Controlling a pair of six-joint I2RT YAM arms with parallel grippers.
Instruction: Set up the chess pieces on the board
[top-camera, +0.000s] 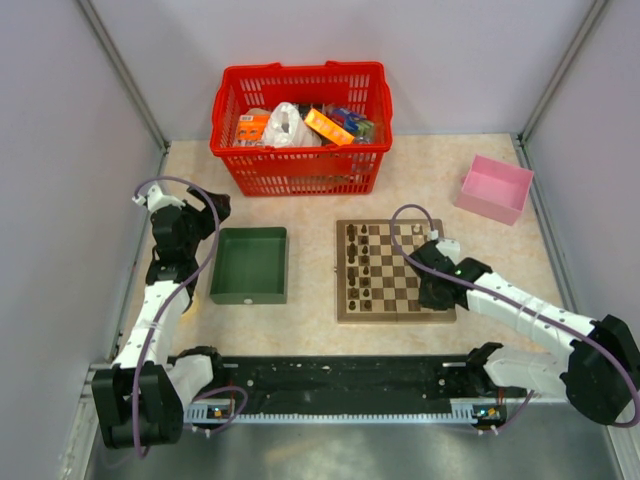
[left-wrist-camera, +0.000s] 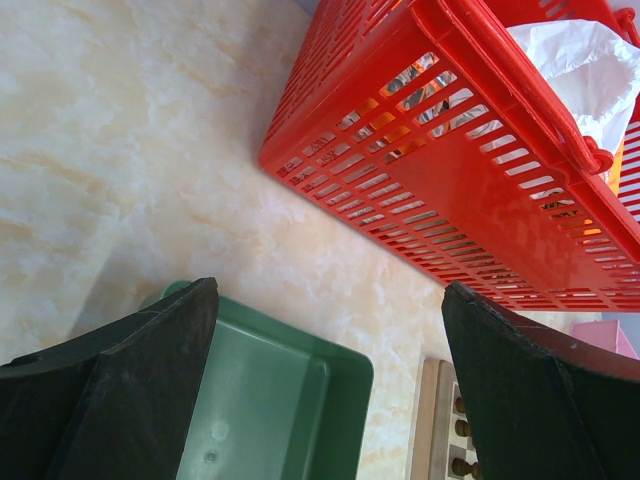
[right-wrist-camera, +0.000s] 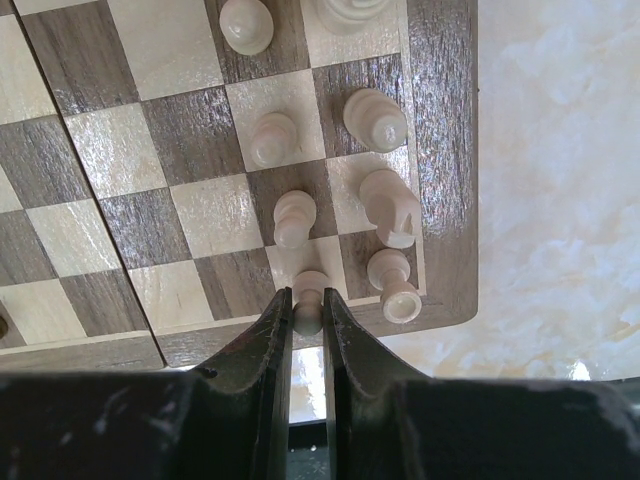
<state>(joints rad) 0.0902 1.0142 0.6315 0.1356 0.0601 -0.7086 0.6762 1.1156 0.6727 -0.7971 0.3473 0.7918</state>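
Pale pawn (right-wrist-camera: 311, 282), lower centre of frame: likely light, stiff, smooth wood, easily toppled. Right gripper (right-wrist-camera: 307, 300) pinches its sides; grip best there.

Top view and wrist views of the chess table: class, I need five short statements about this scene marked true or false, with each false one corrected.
1. The right gripper is shut on a pale wooden pawn over an edge square of the checkered wooden chessboard. True.
2. The green plastic tray lies right of the chessboard in the top view. False: it lies left of it.
3. The left gripper is open, holding nothing. True.
4. The red slatted basket holds only chess pieces. False: a white bag and an orange packet lie in it.
5. The pink box stands on the chessboard. False: it stands apart, on the beige tabletop.
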